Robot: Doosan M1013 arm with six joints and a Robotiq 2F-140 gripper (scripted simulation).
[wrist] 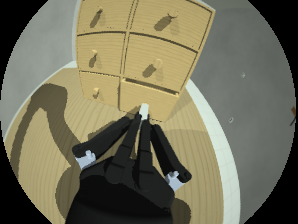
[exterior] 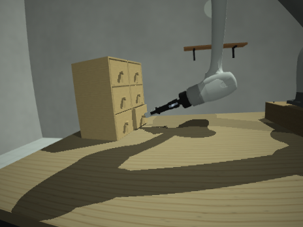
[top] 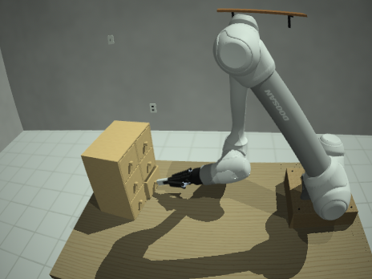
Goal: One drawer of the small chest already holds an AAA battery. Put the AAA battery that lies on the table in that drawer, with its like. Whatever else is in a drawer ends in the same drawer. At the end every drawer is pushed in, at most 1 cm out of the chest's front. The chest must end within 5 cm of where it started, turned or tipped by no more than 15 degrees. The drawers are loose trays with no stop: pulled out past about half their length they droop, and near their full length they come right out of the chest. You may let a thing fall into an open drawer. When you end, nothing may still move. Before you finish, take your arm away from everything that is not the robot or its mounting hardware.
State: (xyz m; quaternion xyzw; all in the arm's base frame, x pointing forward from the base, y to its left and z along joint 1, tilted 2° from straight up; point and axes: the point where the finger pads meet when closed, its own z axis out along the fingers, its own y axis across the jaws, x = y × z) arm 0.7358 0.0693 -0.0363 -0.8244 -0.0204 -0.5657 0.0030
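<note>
The small wooden chest stands at the back left of the table, with six drawers in two columns. Its bottom right drawer stands a little out of the front; the other drawers are in. My gripper is shut on nothing and lies nearly level. Its fingertips are at the front of that bottom right drawer. I see no AAA battery on the table, and the insides of the drawers are hidden.
The arm's wooden base block with an upright board stands at the table's right. A wall shelf hangs high behind. The table's left edge runs close beside the chest.
</note>
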